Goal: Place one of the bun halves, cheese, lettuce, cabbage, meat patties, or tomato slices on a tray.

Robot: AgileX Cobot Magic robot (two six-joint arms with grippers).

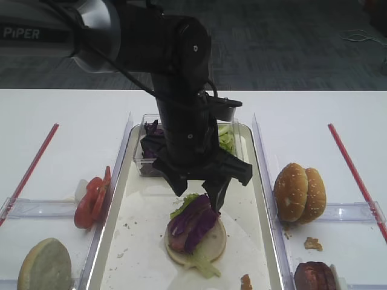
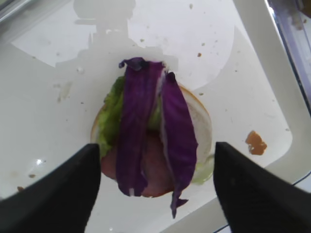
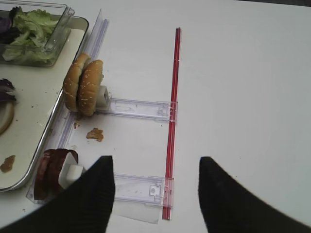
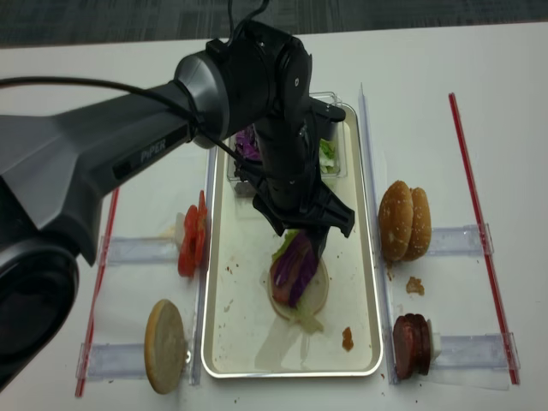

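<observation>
The left pincer [image 1: 204, 181] hangs just above the tray [image 4: 224, 342], its jaws spread wide and grasping nothing. Directly under it, two strips of cabbage [image 2: 150, 131] lie side by side across a stack on the tray floor: a pale bun half [image 1: 214, 241] at the bottom, then lettuce [image 2: 109, 119] and a reddish layer showing beneath the purple. At the tray's far end sits a clear tub [image 4: 330, 128] with more purple and green leaves. On the white table [image 1: 302, 115], two bun halves [image 4: 406, 221] stand on edge to the right of the tray, with meat patties [image 4: 411, 345] nearer the camera. Tomato slices [image 4: 192, 235] stand to the left, and another bun half [image 4: 165, 345] in front of them. The right pincer [image 3: 155, 194] hovers over the table by a red strip [image 3: 172, 111], its fingers released and apart, with nothing between them.
</observation>
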